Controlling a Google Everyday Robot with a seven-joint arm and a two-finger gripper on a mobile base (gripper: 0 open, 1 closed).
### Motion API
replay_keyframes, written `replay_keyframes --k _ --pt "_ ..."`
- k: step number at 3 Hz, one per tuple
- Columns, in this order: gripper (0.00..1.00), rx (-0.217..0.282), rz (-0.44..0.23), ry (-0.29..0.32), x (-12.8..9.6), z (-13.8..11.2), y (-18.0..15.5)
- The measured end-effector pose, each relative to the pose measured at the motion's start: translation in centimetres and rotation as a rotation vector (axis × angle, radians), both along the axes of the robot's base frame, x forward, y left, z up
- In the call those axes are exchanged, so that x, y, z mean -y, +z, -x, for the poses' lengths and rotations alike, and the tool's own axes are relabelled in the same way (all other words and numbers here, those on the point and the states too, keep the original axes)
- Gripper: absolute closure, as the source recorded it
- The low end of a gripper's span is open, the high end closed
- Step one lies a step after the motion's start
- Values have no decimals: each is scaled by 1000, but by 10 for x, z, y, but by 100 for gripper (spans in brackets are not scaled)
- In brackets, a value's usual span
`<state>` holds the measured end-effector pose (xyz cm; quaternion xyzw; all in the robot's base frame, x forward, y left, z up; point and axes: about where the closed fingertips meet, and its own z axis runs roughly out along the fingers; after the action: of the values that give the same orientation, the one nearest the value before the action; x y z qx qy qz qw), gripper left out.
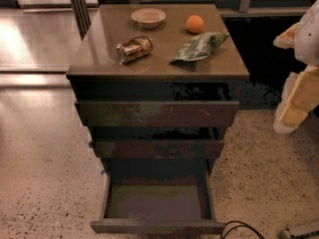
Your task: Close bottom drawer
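Note:
The bottom drawer (157, 226) of the dark brown cabinet is pulled far out toward me, and its greyish floor (157, 202) is bare. The middle drawer front (158, 148) and the wide top drawer front (157, 113), with pale scratch marks, each stick out a little. My gripper (300, 78), white and pale yellow, hangs at the right edge of the view, beside the cabinet and higher than its top. It is well apart from the bottom drawer and touches nothing.
On the cabinet top (99, 59) lie a small bowl (148, 17), an orange (195, 24), a tipped can (134, 49) and a green snack bag (199, 47). A black cable (239, 229) loops on the speckled floor by the drawer's right corner.

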<state>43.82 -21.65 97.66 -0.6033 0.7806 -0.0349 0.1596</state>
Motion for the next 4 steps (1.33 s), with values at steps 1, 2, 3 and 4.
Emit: replay_keyframes --k 1,2,3,4 --pt "0 0 0 0 0 0 0" --pt "0 -1 -19 -6 -2 0 -4" --pt "0 -11 -83 4 -13 3 -35" --pt "0 -14 -143 -3 -32 8 -86"
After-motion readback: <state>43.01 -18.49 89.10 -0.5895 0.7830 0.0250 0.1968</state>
